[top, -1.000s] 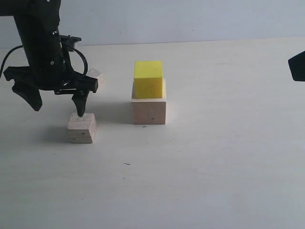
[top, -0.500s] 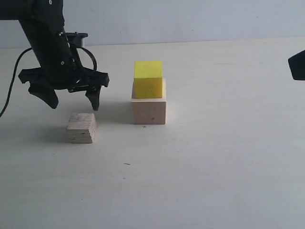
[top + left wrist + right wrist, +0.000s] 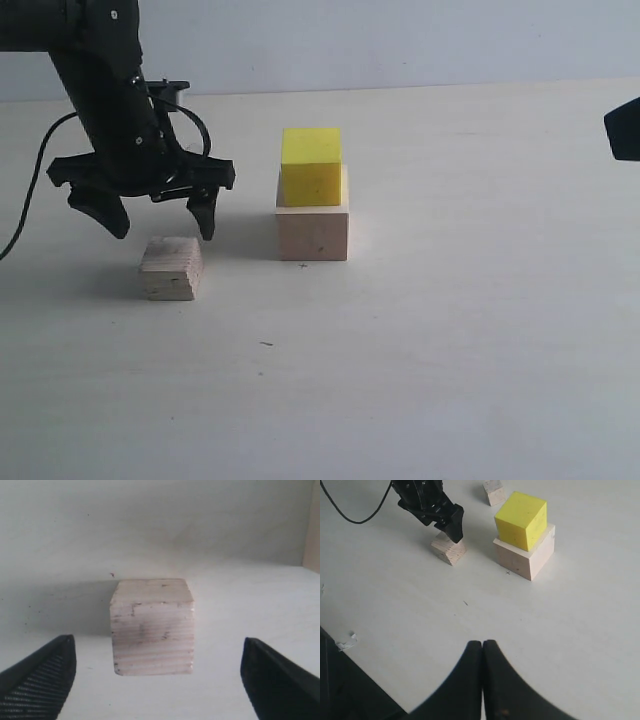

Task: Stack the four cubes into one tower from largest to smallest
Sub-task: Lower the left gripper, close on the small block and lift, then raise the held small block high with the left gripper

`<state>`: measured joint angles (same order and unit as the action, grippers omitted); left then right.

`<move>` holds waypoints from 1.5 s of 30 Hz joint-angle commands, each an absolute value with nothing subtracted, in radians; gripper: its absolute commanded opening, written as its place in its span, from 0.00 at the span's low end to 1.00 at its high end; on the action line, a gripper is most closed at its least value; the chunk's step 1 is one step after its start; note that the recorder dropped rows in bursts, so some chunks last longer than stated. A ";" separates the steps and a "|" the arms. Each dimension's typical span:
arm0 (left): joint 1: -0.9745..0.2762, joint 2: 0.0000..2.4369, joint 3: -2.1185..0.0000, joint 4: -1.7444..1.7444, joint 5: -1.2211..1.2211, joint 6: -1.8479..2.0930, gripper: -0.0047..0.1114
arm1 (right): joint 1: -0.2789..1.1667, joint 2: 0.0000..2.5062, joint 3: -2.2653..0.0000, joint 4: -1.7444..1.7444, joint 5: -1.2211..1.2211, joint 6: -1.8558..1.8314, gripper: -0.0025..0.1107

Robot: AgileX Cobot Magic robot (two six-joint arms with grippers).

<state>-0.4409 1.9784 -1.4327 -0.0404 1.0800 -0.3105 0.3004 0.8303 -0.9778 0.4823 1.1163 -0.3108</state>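
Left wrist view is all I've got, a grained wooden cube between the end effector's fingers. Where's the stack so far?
Observer: The yellow cube sits on the large pale cube, right of your grained cube in the exterior view.
Operator: Any sign of the tiny cube?
Observer: Yes, the tiny cube sits alone in the right wrist view; the left arm hides it in the exterior view.
Operator: And the right end effector?
Observer: The right end effector is shut, empty, away from all cubes.
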 commanded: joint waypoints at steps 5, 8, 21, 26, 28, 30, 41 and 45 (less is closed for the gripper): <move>-0.443 2.031 -1.430 -0.045 1.051 -0.289 0.77 | 0.298 0.826 -0.975 0.486 1.105 -0.321 0.02; -0.443 2.049 -1.430 -0.045 1.041 -0.289 0.77 | 0.298 0.826 -0.975 0.486 1.105 -0.321 0.02; -0.443 2.107 -1.430 -0.044 1.037 -0.285 0.77 | 0.298 0.826 -0.975 0.486 1.105 -0.321 0.02; -0.443 2.125 -1.430 -0.044 1.037 -0.285 0.77 | 0.298 0.826 -0.975 0.486 1.105 -0.321 0.02; -0.443 2.125 -1.430 -0.044 1.037 -0.285 0.73 | 0.298 0.826 -0.975 0.486 1.105 -0.321 0.02; -0.443 2.125 -1.430 -0.044 1.037 -0.285 0.65 | 0.298 0.826 -0.975 0.486 1.105 -0.321 0.02; -0.440 2.077 -1.449 0.000 1.185 -0.078 0.04 | 0.298 0.826 -0.975 0.486 1.111 -0.321 0.02; -0.439 1.976 -1.533 0.015 1.221 0.123 0.04 | 0.298 0.826 -0.975 0.486 1.111 -0.321 0.02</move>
